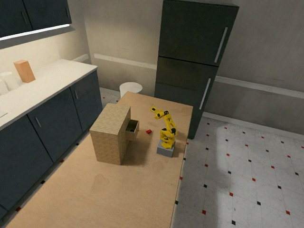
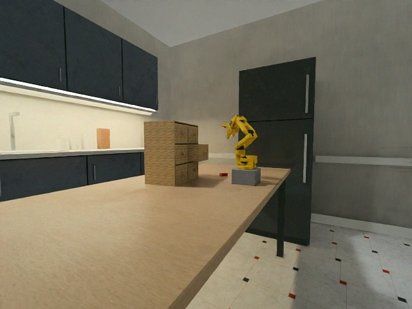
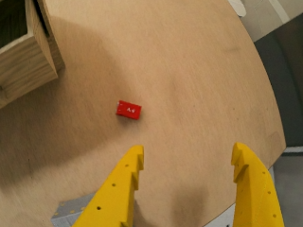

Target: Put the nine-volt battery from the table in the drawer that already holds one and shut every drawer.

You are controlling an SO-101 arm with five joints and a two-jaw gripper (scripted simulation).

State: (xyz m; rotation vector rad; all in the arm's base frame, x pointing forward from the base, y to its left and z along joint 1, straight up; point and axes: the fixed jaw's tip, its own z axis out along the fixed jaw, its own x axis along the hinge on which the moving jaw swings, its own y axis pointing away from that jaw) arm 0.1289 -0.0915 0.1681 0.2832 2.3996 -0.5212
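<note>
The red nine-volt battery (image 1: 148,131) (image 2: 223,174) (image 3: 129,110) lies flat on the table in front of the wooden drawer cabinet (image 1: 106,147) (image 2: 159,152). The far-column middle drawer (image 1: 132,136) (image 2: 203,152) (image 3: 28,63) stands pulled out. A small dark thing shows inside it in the top view, too small to name. The other drawers look shut. My gripper (image 1: 154,113) (image 2: 224,131) (image 3: 187,148) is open and empty, high above the table, beyond the battery on the fridge side.
The arm's grey base block (image 1: 165,150) (image 2: 245,176) stands near the table's right edge. The open drawer juts out at mid-height toward the arm. The table (image 1: 127,191) ends near the dark fridge (image 1: 186,36) (image 2: 276,149) at the back.
</note>
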